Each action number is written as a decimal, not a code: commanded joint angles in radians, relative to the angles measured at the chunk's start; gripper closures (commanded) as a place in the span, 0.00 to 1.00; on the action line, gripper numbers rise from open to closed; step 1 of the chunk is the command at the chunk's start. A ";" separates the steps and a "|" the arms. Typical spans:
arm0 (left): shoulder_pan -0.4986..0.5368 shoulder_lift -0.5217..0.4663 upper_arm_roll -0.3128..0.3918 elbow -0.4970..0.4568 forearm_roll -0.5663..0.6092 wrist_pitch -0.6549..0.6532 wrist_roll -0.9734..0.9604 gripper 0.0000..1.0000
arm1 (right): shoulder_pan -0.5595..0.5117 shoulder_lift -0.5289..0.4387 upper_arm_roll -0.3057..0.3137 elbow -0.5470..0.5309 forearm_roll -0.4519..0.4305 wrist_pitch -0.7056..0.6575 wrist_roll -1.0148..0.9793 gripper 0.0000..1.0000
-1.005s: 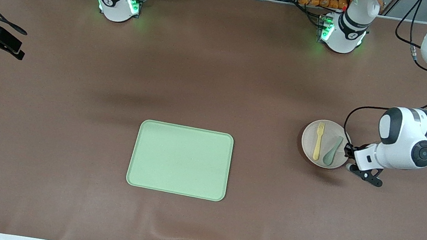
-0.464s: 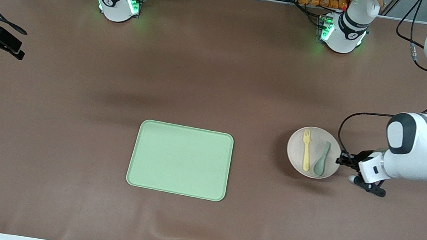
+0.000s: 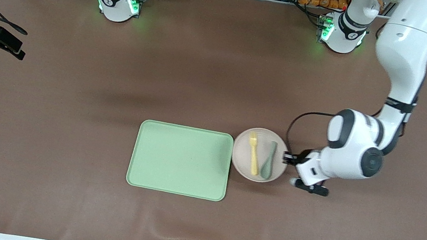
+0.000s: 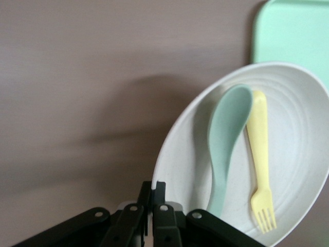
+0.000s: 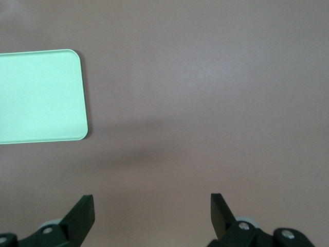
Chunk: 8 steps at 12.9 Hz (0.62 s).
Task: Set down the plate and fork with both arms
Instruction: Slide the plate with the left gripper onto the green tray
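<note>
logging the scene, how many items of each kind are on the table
plate: 1
fork: 1
spoon: 1
tray: 1
total: 4

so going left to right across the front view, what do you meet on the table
tray → plate → fork → spoon → left hand, shut on the plate's rim
</note>
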 commanded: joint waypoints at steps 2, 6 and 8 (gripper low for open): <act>-0.098 0.133 0.012 0.220 -0.020 -0.026 -0.218 1.00 | -0.028 -0.007 0.016 -0.002 0.020 -0.006 -0.019 0.00; -0.189 0.231 0.004 0.299 -0.021 0.075 -0.313 1.00 | -0.026 -0.005 0.016 -0.002 0.022 0.000 -0.019 0.00; -0.210 0.253 0.004 0.302 -0.034 0.118 -0.324 1.00 | -0.022 0.001 0.016 0.001 0.025 0.005 -0.021 0.00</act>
